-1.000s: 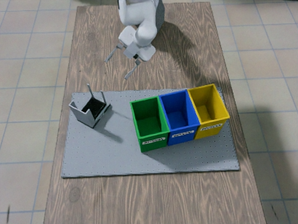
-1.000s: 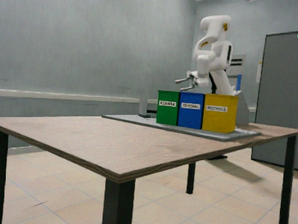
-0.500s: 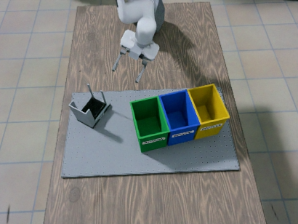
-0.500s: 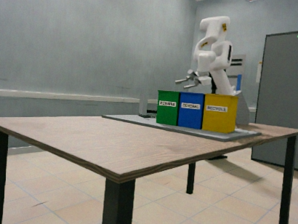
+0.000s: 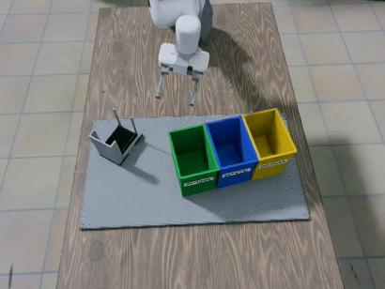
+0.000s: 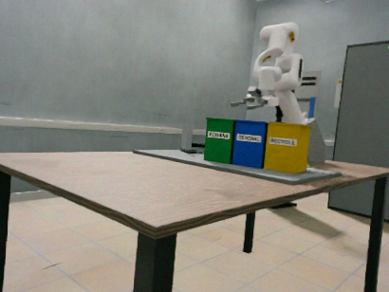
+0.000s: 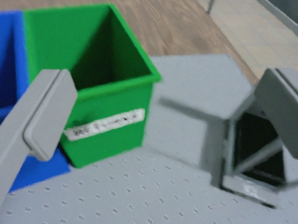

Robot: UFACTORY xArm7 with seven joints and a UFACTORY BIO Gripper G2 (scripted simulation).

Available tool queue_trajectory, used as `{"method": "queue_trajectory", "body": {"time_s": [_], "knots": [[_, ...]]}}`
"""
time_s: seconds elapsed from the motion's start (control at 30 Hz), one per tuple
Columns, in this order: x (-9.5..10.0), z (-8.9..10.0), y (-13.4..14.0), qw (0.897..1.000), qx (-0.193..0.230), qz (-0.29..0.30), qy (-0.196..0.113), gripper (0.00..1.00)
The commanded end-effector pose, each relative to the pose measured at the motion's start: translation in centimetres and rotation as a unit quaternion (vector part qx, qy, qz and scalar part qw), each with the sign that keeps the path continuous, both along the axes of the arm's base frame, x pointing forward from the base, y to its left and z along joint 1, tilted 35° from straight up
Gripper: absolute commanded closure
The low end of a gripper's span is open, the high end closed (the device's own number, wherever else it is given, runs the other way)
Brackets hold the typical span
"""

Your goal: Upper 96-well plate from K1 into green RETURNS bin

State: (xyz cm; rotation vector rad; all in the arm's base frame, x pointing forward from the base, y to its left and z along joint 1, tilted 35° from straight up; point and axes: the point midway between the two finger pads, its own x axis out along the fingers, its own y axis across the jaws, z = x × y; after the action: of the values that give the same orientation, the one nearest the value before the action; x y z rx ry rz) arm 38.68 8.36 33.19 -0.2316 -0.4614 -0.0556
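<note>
Table: a brown wood-grained top (image 5: 188, 258) (image 6: 95, 180) (image 7: 175, 25) on dark legs, standing on a pale tiled floor (image 5: 42, 94) (image 6: 85, 256).
Arm: white, jointed (image 5: 188, 33) (image 6: 285, 71), bent at one end of the table, its gripper held up in the air on the arm's side of the bins.
Board: a flat grey perforated rectangle (image 5: 141, 206) (image 6: 166, 154) (image 7: 125, 195) on the table, under the rack and all the bins.
Bins: three similar open-topped boxes in a row, all upright: green (image 5: 192, 189) (image 6: 219, 149) (image 7: 115, 100), blue (image 5: 235, 179) (image 6: 249, 154) (image 7: 40, 172) in the middle, yellow (image 5: 272, 174) (image 6: 286, 156) at the far end from the rack.
Stack rack K1: a grey holder with upright corner pieces (image 5: 112, 152) (image 6: 187, 135) (image 7: 250, 189), upright on the board, apart from the green bin and set at an angle to it.
Gripper: grey two-fingered tool (image 5: 175, 100) (image 6: 237, 105) (image 7: 169, 75), fingers parted with a gap between them, holding nothing, well apart from rack and bins.
Plates: a black rectangular plate shape (image 5: 121, 138) (image 7: 260, 145) lies low inside the rack; I cannot tell whether it is the upper or lower plate, or both stacked.
Labels: white strips on the bin fronts, RETURNS on green, GENERAL on blue, RECYCLE on yellow, blurred in the top view.

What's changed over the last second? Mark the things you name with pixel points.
The grey two-finger gripper (image 5: 175, 100) (image 6: 236, 105) (image 7: 166, 92) swung away from the rack side toward the bins, turning as it went. Nothing visibly grasped or released. Grey stack rack (image 5: 110, 151) (image 6: 187, 135) (image 7: 250, 189) and green (image 5: 203, 189) (image 6: 218, 153) (image 7: 112, 100), blue (image 5: 235, 180) (image 6: 249, 155) (image 7: 37, 174) and yellow (image 5: 269, 173) (image 6: 286, 157) open-topped bins: unchanged.
</note>
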Motion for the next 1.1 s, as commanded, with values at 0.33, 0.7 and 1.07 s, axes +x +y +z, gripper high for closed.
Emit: {"method": "queue_trajectory", "body": {"time_s": [0.33, 0.7, 1.07], "knots": [[-0.9, 2.7, 4.9, 0.990, -0.006, 0.134, -0.052, 0.63], [-1.0, 2.9, 5.1, 0.990, -0.006, 0.134, -0.052, 0.63], [-0.2, 3.1, 2.2, 0.995, 0.045, 0.049, -0.070, 0.63]]}}
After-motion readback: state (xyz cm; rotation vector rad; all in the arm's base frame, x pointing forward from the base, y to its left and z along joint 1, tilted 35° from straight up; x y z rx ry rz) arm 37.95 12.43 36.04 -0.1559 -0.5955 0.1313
